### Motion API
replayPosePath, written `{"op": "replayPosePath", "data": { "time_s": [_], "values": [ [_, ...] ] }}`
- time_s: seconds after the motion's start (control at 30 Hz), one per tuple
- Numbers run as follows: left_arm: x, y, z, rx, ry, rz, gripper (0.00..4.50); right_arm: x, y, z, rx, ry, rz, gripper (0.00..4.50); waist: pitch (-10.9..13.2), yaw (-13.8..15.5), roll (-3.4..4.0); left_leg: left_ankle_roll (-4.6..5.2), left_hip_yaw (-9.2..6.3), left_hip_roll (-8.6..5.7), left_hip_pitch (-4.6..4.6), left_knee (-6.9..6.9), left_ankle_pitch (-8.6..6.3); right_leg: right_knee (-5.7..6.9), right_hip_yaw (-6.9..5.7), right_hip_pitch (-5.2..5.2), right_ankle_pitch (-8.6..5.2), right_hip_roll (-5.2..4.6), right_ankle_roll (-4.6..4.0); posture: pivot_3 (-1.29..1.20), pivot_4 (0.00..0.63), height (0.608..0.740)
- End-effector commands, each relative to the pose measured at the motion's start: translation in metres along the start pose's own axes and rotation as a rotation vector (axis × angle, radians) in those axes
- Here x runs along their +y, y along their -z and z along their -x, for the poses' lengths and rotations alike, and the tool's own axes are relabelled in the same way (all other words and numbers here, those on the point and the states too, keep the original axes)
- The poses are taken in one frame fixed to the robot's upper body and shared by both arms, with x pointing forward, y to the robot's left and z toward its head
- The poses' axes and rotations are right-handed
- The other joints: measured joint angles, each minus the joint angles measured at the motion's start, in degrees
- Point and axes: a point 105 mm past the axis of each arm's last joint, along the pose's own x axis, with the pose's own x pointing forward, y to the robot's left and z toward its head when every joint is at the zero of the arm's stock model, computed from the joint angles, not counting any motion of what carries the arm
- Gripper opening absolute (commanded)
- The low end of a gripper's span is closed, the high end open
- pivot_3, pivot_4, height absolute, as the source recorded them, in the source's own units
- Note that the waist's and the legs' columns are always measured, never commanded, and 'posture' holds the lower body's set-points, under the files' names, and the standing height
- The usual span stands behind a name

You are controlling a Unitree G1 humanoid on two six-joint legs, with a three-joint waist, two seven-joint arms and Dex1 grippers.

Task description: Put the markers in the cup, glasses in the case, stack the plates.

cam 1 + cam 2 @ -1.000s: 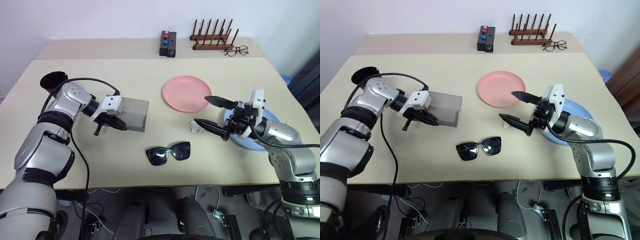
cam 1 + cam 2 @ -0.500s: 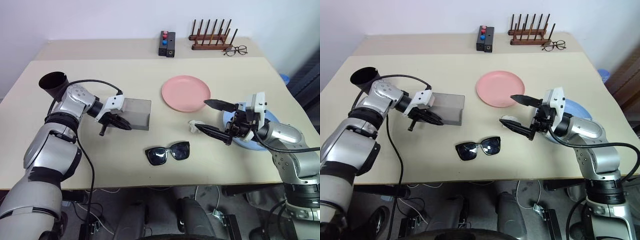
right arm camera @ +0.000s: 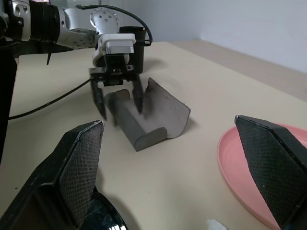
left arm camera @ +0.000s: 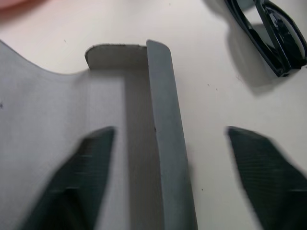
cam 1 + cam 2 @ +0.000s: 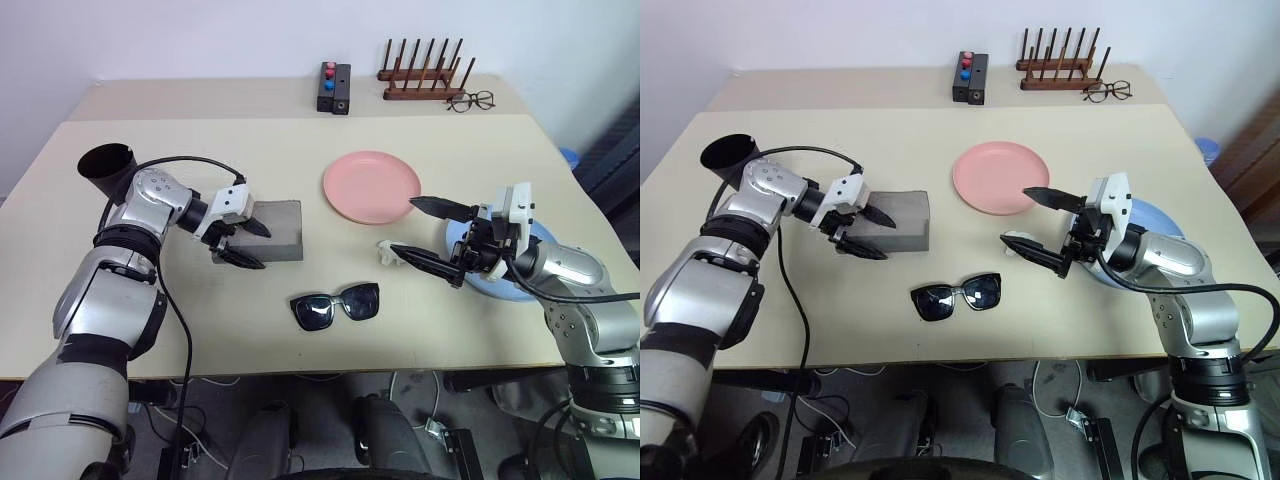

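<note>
On the desk (image 5: 180,330), in the left eye view, your left gripper (image 5: 245,243) sits at the grey case (image 5: 276,229), and its two black fingers are spread apart with nothing pinched between them. The case lies in the left half of the desk, and the black cup (image 5: 107,167) stands near the left edge. The dark glasses (image 5: 337,304) lie close to the front edge, near the middle. The pink plate (image 5: 371,186) sits in the middle of the desk, and the blue plate (image 5: 487,283) lies near the right edge, partly under your right arm. Your right gripper (image 5: 422,231) hangs well above the desk beside the blue plate, fingers spread wide and holding nothing. A small white thing (image 5: 385,250) lies by its lower finger; you cannot tell what it is. At the back edge stand a black box with red and blue tops (image 5: 335,87), a wooden rack (image 5: 425,75) and thin clear spectacles (image 5: 472,100). In the left wrist view, one finger is over the open case's soft inside and the other is over bare desk, with the case's raised wall between them. In the right wrist view, the case stands open and the left gripper has one finger on each side of its near wall.
</note>
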Motion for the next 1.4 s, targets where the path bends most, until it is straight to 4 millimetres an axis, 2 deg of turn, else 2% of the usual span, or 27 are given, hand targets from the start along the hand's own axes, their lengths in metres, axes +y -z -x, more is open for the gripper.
{"op": "replayPosePath", "data": {
  "time_s": [0.03,0.13,0.3,0.43,0.5,0.6,0.67,0.77,0.93,1.07,1.27,1.4],
  "values": [
    [0.008,-0.013,0.01,-0.026,-0.043,-0.06,4.44,0.001,-0.011,-0.001,-0.027,-0.015,0.048,4.5,0.0,0.0,0.0,0.0,0.0,0.0,0.0,0.0,0.0,0.0,0.0,0.0,0.0,0.0,0.0,0.0,0.15,0.74],
    [0.013,-0.022,0.017,-0.052,-0.07,-0.059,4.44,0.005,-0.008,-0.002,0.013,-0.055,0.076,4.5,0.0,0.0,0.0,0.0,0.0,0.0,0.0,0.0,0.0,0.0,0.0,0.0,0.0,0.0,0.0,0.0,0.15,0.74],
    [0.021,-0.047,0.031,-0.208,-0.132,-0.038,4.44,0.017,-0.001,-0.013,0.098,-0.154,0.078,4.5,0.0,-0.2,0.0,0.0,0.0,0.03,0.0,0.02,0.0,0.01,0.0,0.0,0.0,0.0,0.0,0.0,0.15,0.74],
    [0.007,-0.055,0.042,-0.383,-0.131,0.008,4.44,0.028,0.0,-0.03,0.093,-0.224,-0.013,4.5,0.0,-0.9,0.07,0.0,-0.03,0.13,0.02,0.01,0.0,0.04,0.04,-0.02,0.0,0.02,0.0,0.0,0.15,0.74],
    [-0.007,-0.052,0.046,-0.431,-0.119,0.029,4.44,0.031,-0.002,-0.037,0.085,-0.251,-0.07,4.5,0.0,-1.2,0.08,-0.02,-0.07,0.16,0.03,-0.01,0.01,0.07,0.09,-0.06,0.0,0.02,0.0,0.0,0.15,0.74],
    [-0.024,-0.047,0.056,-0.507,-0.159,0.063,4.44,0.034,0.012,-0.048,0.178,-0.291,-0.091,4.5,0.0,-1.7,0.08,-0.29,-0.1,0.17,0.02,-0.03,0.17,0.06,0.13,-0.08,0.0,0.02,-0.01,0.0,0.15,0.74],
    [-0.034,-0.041,0.061,-0.519,-0.199,0.088,4.44,0.028,0.022,-0.057,0.235,-0.276,-0.054,4.5,0.0,-1.6,0.08,-0.28,-0.12,0.17,0.02,-0.02,0.16,0.07,0.12,-0.09,0.0,0.03,-0.01,0.0,0.15,0.74],
    [-0.048,-0.035,0.064,-0.5,-0.253,0.076,4.44,0.022,0.023,-0.072,0.253,-0.268,-0.054,4.5,0.0,-1.5,0.08,-0.28,-0.11,0.16,0.02,-0.02,0.16,0.1,0.13,-0.1,0.01,0.01,-0.01,0.0,0.15,0.74],
    [-0.066,-0.036,0.067,-0.528,-0.315,0.114,4.44,0.035,0.032,-0.086,0.33,-0.335,-0.024,4.5,0.0,-0.5,0.08,-0.38,-0.09,0.12,0.02,-0.02,0.21,0.09,0.13,-0.11,0.01,-0.08,-0.02,0.0,0.15,0.74],
    [-0.079,-0.03,0.063,-0.522,-0.348,0.146,4.44,0.04,0.033,-0.087,0.369,-0.385,-0.054,4.5,0.0,0.0,0.09,-0.37,-0.07,0.1,0.02,-0.03,0.2,0.07,0.13,-0.12,0.01,-0.14,-0.02,0.0,0.15,0.74],
    [-0.09,-0.027,0.064,-0.55,-0.391,0.181,4.44,0.049,0.052,-0.084,0.532,-0.447,-0.077,4.5,0.0,0.0,0.1,-0.25,-0.09,0.09,0.02,-0.04,0.14,0.06,0.1,-0.11,0.01,-0.17,-0.03,0.0,0.15,0.74],
    [-0.094,-0.024,0.062,-0.549,-0.398,0.189,4.44,0.044,0.062,-0.083,0.594,-0.434,-0.058,4.5,0.0,0.0,0.11,-0.27,-0.08,0.09,0.02,-0.07,0.14,0.05,0.1,-0.12,0.01,-0.18,-0.03,0.0,0.15,0.74]
  ]
}}
